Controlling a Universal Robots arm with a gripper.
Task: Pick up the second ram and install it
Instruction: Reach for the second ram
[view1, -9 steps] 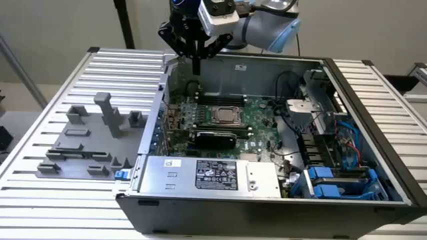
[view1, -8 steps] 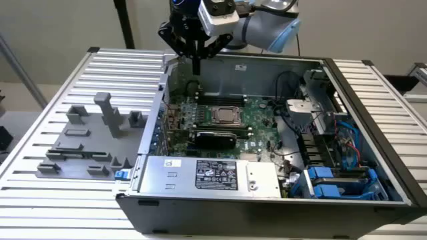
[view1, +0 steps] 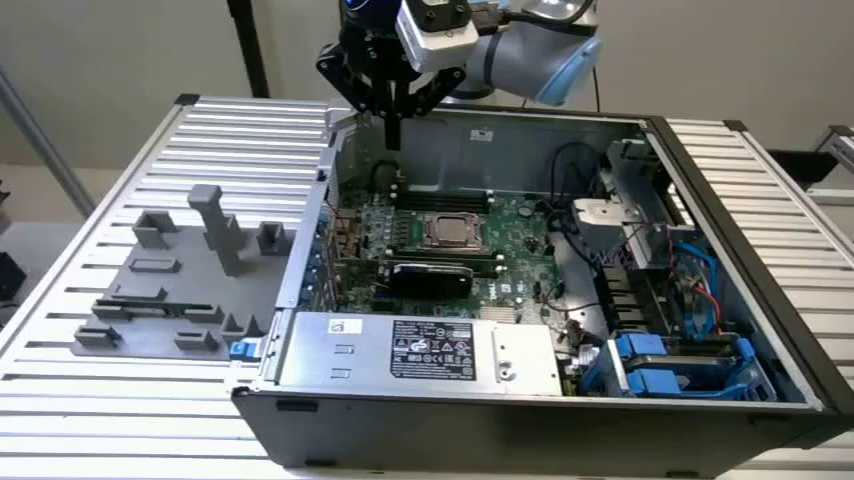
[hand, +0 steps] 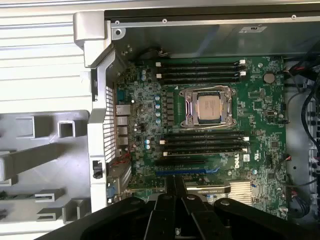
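My gripper hangs above the back corner of the open computer case at the exterior view's left. It is shut on nothing, its closed fingers a thin dark stick hanging straight down. In the wrist view the gripper is empty over the motherboard. Long black memory slots lie on one side of the CPU socket. More memory slots lie on its other side. The ram is in the holders of the grey fixture plate.
A grey fixture plate with upright holders stands on the slatted table at the exterior view's left of the case. Inside the case are a power supply, a black card, cables and blue drive bays.
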